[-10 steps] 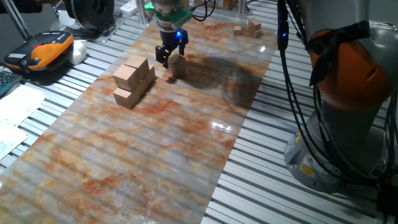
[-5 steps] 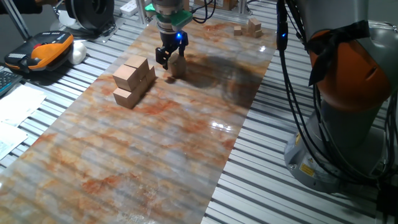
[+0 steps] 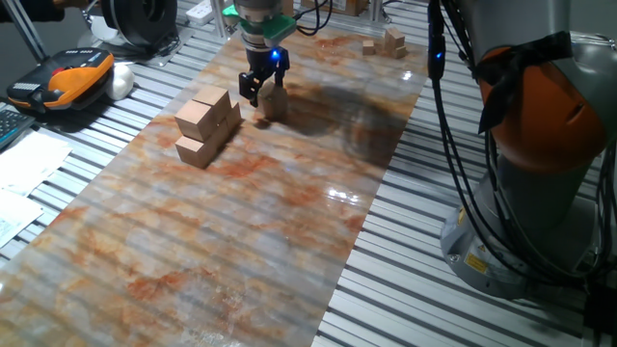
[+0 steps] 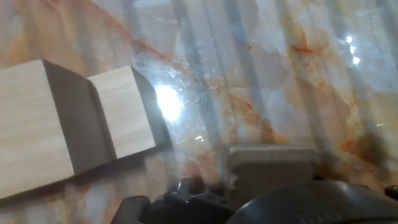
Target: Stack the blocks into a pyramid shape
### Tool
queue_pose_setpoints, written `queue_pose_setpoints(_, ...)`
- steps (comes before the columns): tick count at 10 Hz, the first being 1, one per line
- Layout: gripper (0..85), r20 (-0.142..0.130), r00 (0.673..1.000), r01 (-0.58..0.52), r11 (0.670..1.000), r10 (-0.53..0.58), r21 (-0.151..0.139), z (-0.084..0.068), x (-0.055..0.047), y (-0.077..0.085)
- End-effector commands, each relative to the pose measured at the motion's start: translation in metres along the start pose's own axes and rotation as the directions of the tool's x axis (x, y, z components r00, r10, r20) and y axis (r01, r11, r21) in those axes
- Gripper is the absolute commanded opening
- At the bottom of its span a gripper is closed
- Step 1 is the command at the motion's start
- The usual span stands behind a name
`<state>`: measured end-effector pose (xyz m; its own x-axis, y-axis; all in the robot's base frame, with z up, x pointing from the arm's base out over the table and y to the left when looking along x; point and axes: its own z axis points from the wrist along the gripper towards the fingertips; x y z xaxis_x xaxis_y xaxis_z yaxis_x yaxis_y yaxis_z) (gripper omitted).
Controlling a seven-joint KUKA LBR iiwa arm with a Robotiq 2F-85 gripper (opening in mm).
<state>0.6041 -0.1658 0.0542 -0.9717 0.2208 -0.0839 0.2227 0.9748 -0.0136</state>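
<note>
So, we've got the gripper (image 3: 262, 93) down low at the far end of the table (image 3: 289, 222), sitting right at a single block (image 3: 275, 101) that stands on the marbled surface. From the fixed view we can see one dark finger (image 3: 250, 89) on the left side of that block, and the block looks like it's tucked between the fingers — but we can't honestly tell if they're squeezing it or just parked around it. The blue light on the gripper body is lit.

Nearer the camera and off to the left is the stack of blocks (image 3: 206, 123), close by but not touching the lone one. We count a low block at the front, a taller pile right behind it with two blocks on top, and more tucked behind — the exact number back there is hard to make out.

Over in the hand view we get two blocks (image 4: 74, 121) side by side at the left, tops lit and flanks in shadow, plus a pale blurry block face (image 4: 270, 167) at the bottom edge just above the dark gripper housing.

Way at the back of the table there's a little heap of smaller wooden pieces (image 3: 386, 43).
</note>
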Motion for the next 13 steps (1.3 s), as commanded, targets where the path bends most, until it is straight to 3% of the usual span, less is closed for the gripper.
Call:
queue_pose_setpoints(1,85.0,0.003,1.000,0.003,1.000,-0.003,-0.004,0.0009,-0.0006,0.0003)
queue_pose_setpoints(2,68.0,0.002,1.000,0.011,1.000,-0.011,-0.006,0.0009,-0.0016,0.0008)
queue_pose_setpoints(10,68.0,0.016,0.999,0.044,0.999,-0.044,0.002,0.0048,-0.0029,0.0018)
queue_pose_setpoints(11,51.0,0.016,0.998,0.053,0.999,-0.053,0.001,0.0040,-0.0029,0.0017)
queue_pose_setpoints(13,51.0,0.013,0.998,0.065,0.998,-0.065,0.002,0.0038,-0.0032,0.0018)
